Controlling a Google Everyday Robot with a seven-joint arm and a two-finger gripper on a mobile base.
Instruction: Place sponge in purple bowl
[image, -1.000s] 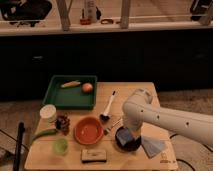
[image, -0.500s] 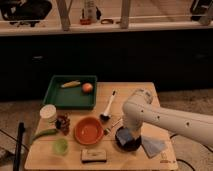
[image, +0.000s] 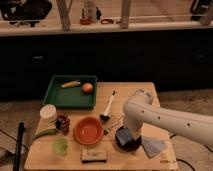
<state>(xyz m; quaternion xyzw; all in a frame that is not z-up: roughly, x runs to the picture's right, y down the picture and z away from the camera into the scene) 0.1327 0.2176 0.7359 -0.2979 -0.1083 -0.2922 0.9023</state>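
Observation:
The purple bowl (image: 131, 145) sits on the wooden table near its front edge, right of centre. The blue-grey sponge (image: 124, 135) is at the bowl's left side, over or just inside the rim. My gripper (image: 129, 133) hangs straight down over the bowl at the end of the white arm (image: 165, 120), which comes in from the right. The gripper is right at the sponge, and the arm hides much of it.
An orange bowl (image: 89, 130) is left of the purple bowl, with a black-and-tan block (image: 94, 155) in front. A grey-blue cloth (image: 153, 147) lies to the right. A dish brush (image: 109, 106), green tray (image: 60, 97), white tub (image: 48, 113) and green cup (image: 60, 145) stand further left.

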